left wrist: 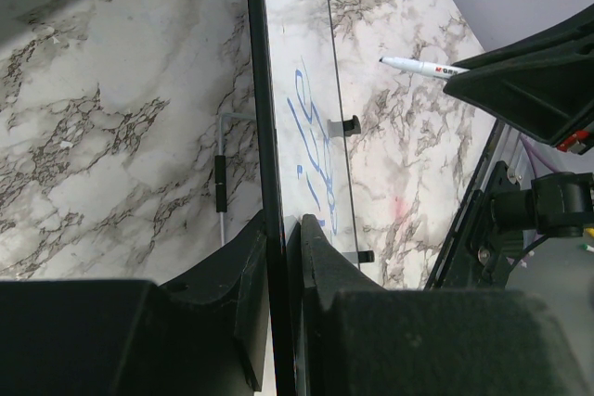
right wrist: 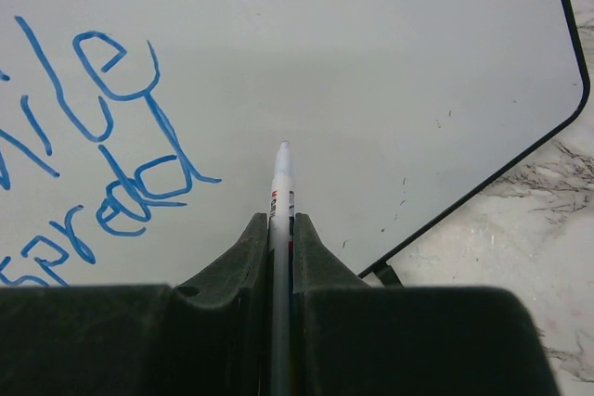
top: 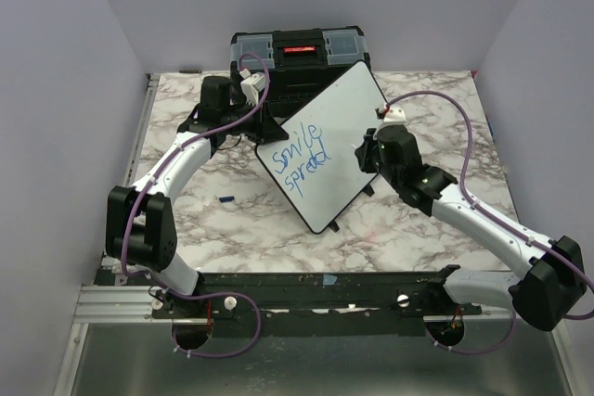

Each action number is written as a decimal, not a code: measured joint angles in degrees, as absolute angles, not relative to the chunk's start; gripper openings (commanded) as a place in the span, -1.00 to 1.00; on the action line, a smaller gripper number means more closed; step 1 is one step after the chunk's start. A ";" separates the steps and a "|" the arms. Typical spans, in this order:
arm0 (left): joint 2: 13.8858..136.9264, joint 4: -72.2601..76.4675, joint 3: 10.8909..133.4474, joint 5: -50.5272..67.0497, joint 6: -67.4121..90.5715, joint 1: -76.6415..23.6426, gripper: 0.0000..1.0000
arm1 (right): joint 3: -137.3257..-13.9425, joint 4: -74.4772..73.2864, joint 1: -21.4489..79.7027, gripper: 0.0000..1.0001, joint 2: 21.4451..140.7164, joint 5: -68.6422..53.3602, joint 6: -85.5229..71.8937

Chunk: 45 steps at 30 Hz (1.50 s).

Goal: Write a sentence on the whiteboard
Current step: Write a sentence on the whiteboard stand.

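Note:
The whiteboard (top: 345, 122) stands tilted over the marble table, one corner leaning toward the toolbox. In blue it reads "Smile" over "spread" (top: 303, 157); the same sentence shows in the right wrist view (right wrist: 111, 136). My left gripper (top: 266, 129) is shut on the board's left edge, the black rim (left wrist: 258, 90) clamped between its fingers. My right gripper (right wrist: 281, 224) is shut on a white marker (right wrist: 281, 178). The marker's tip points at bare board just right of "spread". In the left wrist view the marker (left wrist: 422, 67) seems a short way off the board's face.
A black toolbox (top: 297, 48) with a clear-lidded top stands behind the board at the table's back edge. A small blue cap (top: 225, 198) lies on the marble left of the board. Purple walls close in both sides.

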<state>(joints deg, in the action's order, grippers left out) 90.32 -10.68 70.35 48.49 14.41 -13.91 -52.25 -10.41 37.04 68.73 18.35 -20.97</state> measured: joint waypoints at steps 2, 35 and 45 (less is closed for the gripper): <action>90.32 -10.68 70.35 48.49 14.39 -13.91 -1.00 | -52.21 -10.46 36.45 -0.99 68.73 18.13 -20.97; 90.02 -10.76 70.35 48.49 14.33 -14.02 -1.00 | -59.72 -8.99 32.14 -0.99 79.35 12.34 -20.47; 90.02 -10.76 70.35 48.49 14.33 -14.02 -1.00 | -61.69 -7.31 31.75 -0.99 81.47 11.64 -20.45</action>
